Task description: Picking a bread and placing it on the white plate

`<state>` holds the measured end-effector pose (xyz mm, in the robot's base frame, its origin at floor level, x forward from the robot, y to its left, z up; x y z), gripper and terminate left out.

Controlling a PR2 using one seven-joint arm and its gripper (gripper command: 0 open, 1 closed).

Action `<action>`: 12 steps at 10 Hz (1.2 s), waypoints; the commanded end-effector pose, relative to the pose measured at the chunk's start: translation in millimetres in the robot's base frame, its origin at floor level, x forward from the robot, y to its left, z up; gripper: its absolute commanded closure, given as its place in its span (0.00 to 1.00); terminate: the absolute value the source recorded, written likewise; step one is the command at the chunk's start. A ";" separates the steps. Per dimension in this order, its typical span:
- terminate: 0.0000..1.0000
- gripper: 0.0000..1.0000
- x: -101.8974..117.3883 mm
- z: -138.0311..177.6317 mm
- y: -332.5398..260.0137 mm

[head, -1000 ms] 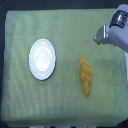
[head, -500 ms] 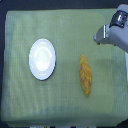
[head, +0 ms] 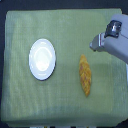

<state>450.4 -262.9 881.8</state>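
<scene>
Exterior view, looking down. The surface (head: 65, 107) is covered by a pale green cloth with a fine woven texture; the cloth fills nearly the whole frame, with dark margins at the edges.

The white plate (head: 42, 59) sits on the cloth toward the exterior view's left, round and glossy, nothing on it.

The bread (head: 86, 75) lies flat on the cloth to the exterior view's right of the plate, near it but clearly apart, with bare cloth between. It is elongated, golden-orange and ridged, and its long axis runs roughly top to bottom in the frame, with one pointed end up and the other down. Its upper tip sits about level with the plate's middle.

The arm enters from the exterior view's right edge, grey-white housing. The gripper (head: 95, 46) points toward the exterior view's left and is above and to the right of the bread in the frame, not touching it. Resolution is too low to separate the fingers; whether they are apart or together cannot be told. Nothing visible is held.
</scene>
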 end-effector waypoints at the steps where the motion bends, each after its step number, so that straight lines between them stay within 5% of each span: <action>1: 0.00 0.00 -20.3 -50.8 52.9; 12: 0.00 0.00 -31.8 -153.6 61.5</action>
<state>415.1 -201.9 765.8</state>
